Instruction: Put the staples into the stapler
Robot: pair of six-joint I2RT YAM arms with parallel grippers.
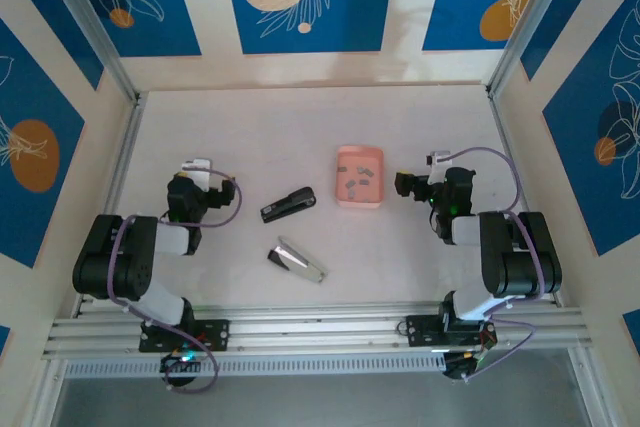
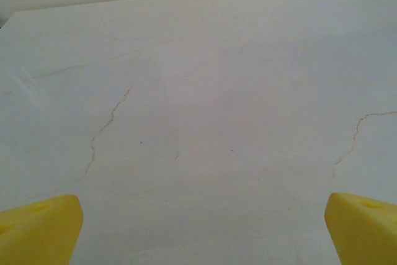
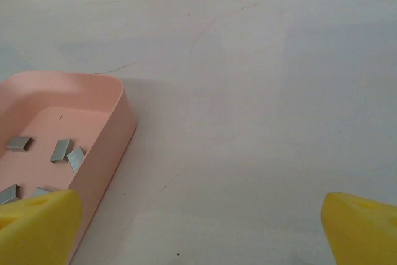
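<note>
A black stapler [image 1: 288, 204] lies on the white table between the arms. Nearer the front lies a second stapler [image 1: 297, 259], silver with a black end. The staples [image 1: 358, 180] are several small grey strips inside a pink tray [image 1: 358, 201], to the right of the black stapler. My left gripper [image 1: 195, 179] stands open left of the staplers, over bare table [image 2: 201, 231]. My right gripper [image 1: 428, 182] stands open just right of the tray. In the right wrist view the staples [image 3: 62, 150] lie in the tray [image 3: 118, 128] to the left of the open gripper [image 3: 198, 228], which holds nothing.
Blue and cream patterned walls with aluminium posts enclose the table on three sides. An aluminium rail [image 1: 320, 325] carrying both arm bases runs along the near edge. Bare tabletop [image 1: 300, 122] stretches behind the objects.
</note>
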